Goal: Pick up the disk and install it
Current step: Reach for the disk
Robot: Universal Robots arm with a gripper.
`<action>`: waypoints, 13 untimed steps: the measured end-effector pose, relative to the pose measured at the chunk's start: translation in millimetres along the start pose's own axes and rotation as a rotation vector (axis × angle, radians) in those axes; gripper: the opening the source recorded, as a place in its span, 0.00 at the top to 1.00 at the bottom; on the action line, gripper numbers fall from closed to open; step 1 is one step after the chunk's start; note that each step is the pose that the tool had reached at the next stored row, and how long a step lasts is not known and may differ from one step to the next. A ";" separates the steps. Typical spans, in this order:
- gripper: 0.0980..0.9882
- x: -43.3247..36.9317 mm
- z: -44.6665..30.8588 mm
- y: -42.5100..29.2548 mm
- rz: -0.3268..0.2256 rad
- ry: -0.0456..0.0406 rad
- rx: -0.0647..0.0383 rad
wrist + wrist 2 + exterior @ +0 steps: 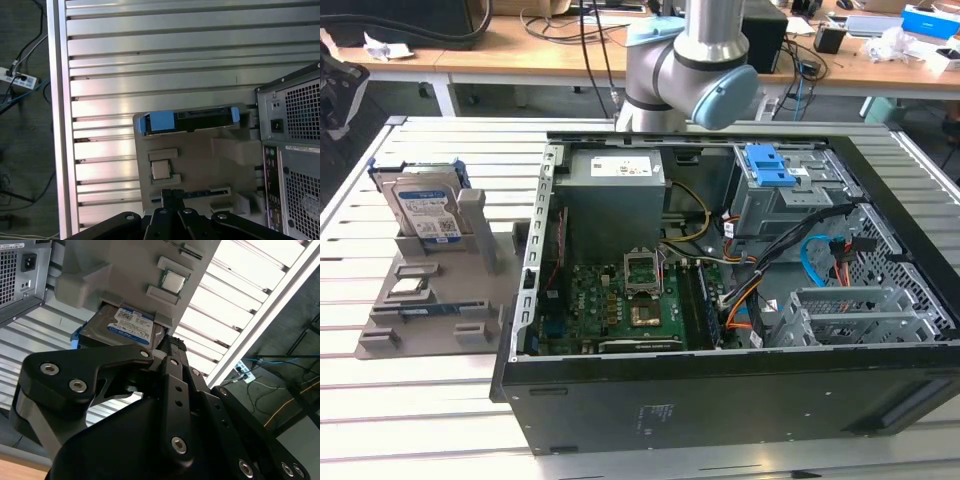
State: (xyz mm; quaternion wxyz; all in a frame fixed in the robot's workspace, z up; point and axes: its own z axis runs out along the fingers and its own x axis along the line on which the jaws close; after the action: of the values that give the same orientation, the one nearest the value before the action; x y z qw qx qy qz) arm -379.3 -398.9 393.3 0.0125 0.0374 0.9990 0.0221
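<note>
The disk [425, 205] stands on edge in a slot of a grey holder [430, 300] at the exterior view's left, its white-and-blue label facing forward. The first wrist view looks down on the disk's [190, 120] upper edge and bright blue carrier. In the second wrist view the label of the disk [125, 327] shows just beyond the fingertips. My gripper [172, 196] is shut with nothing in it and hangs well above the holder [200, 150], apart from the disk. My gripper [167, 346] also appears as black linkages. My arm [690, 70] rises behind the case.
An open computer case [720, 300] lies on the slatted metal table [440, 420], with a drive cage and blue latch [775, 165] at its far right. The holder also carries a processor chip [160, 170] and a memory stick [430, 312]. The case's rear [295, 140] stands beside the holder.
</note>
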 end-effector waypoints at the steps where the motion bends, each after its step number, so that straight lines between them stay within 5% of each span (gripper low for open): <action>1: 0.99 2.2 0.0 -0.1 0.000 0.0000 0.000; 13: 0.99 39.8 -0.8 -2.9 0.000 0.0000 0.000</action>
State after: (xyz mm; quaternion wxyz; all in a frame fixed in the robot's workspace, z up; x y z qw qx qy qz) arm -419.2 -398.8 393.0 0.0125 0.0374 0.9990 0.0221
